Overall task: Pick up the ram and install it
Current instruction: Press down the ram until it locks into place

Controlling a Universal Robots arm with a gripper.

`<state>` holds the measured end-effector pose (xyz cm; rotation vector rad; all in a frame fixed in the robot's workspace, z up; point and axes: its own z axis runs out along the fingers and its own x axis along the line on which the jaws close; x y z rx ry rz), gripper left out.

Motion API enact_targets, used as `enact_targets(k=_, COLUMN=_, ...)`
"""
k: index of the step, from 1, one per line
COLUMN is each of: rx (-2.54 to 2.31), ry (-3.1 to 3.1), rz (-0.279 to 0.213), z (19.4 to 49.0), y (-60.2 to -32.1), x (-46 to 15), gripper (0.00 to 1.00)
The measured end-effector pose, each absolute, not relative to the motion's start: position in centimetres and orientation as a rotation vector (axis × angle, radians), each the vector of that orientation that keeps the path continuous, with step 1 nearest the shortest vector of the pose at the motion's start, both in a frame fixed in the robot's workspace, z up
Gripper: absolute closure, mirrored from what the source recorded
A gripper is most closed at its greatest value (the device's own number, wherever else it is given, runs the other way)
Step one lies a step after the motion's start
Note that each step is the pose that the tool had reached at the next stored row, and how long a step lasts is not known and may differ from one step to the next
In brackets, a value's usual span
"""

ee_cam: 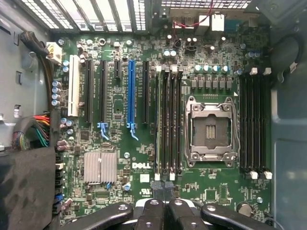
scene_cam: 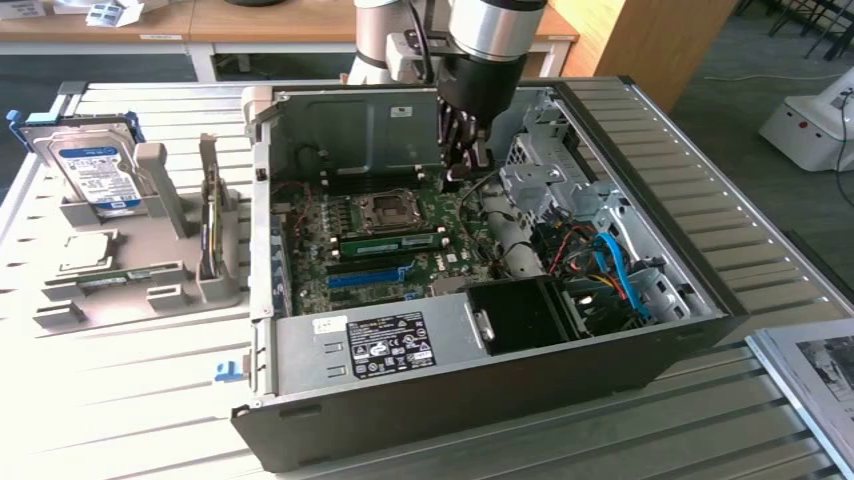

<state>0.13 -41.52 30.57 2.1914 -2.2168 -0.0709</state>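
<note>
My end effector [scene_cam: 461, 172] hangs inside the open computer case [scene_cam: 694, 300], its fingers [ee_cam: 158, 213] clenched together with nothing between them. The case's rear wall stands close behind me, and the silver drive cage [scene_cam: 541, 165] sits just beside me toward the exterior view's right. Toward the exterior view's left there is freer room above the motherboard [ee_cam: 120, 143]. The ram [scene_cam: 390, 241] is seated in a slot on that board, just below and in front of my fingers, past the empty processor socket [ee_cam: 211, 129]. It is a long, thin green stick with dark chips along its face; in the wrist view I think it is the pale-edged strip [ee_cam: 158, 120] in the bank of black slots, though edge-on I cannot be sure. The black fan shroud [scene_cam: 527, 310] lies well apart from me.
</note>
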Motion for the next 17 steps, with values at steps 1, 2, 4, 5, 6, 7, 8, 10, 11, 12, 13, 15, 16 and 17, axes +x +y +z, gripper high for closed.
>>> enact_targets(k=1, rx=2.191, ry=-2.217, rz=-0.071, z=30.5, y=-41.5, x=0.1, gripper=0.9)
enact_targets(k=2, rx=2.191, ry=-2.217, rz=-0.071, z=30.2, y=-41.5, x=0.1, gripper=0.9)
enact_targets(k=4, rx=2.191, ry=-2.217, rz=-0.071, z=29.8, y=-41.5, x=0.1, gripper=0.9)
enact_targets(k=5, rx=2.191, ry=-2.217, rz=-0.071, z=29.7, y=-41.5, x=0.1, gripper=0.9)
enact_targets(k=6, rx=2.191, ry=-2.217, rz=-0.071, z=29.7, y=-41.5, x=0.1, gripper=0.9)
enact_targets(k=7, rx=2.191, ry=-2.217, rz=-0.071, z=29.6, y=-41.5, x=0.1, gripper=0.9)
enact_targets(k=8, rx=2.191, ry=-2.217, rz=-0.071, z=29.6, y=-41.5, x=0.1, gripper=0.9)
enact_targets(k=10, rx=2.191, ry=-2.217, rz=-0.071, z=29.4, y=-41.5, x=0.1, gripper=0.9)
enact_targets(k=11, rx=2.191, ry=-2.217, rz=-0.071, z=29.4, y=-41.5, x=0.1, gripper=0.9)
enact_targets(k=12, rx=2.191, ry=-2.217, rz=-0.071, z=29.3, y=-41.5, x=0.1, gripper=0.9)
enact_targets(k=13, rx=2.191, ry=-2.217, rz=-0.071, z=29.3, y=-41.5, x=0.1, gripper=0.9)
enact_targets(k=15, rx=2.191, ry=-2.217, rz=-0.071, z=29.1, y=-41.5, x=0.1, gripper=0.9)
enact_targets(k=16, rx=2.191, ry=-2.217, rz=-0.071, z=29.1, y=-41.5, x=0.1, gripper=0.9)
enact_targets(k=17, rx=2.191, ry=-2.217, rz=-0.071, z=29.0, y=-41.5, x=0.1, gripper=0.9)
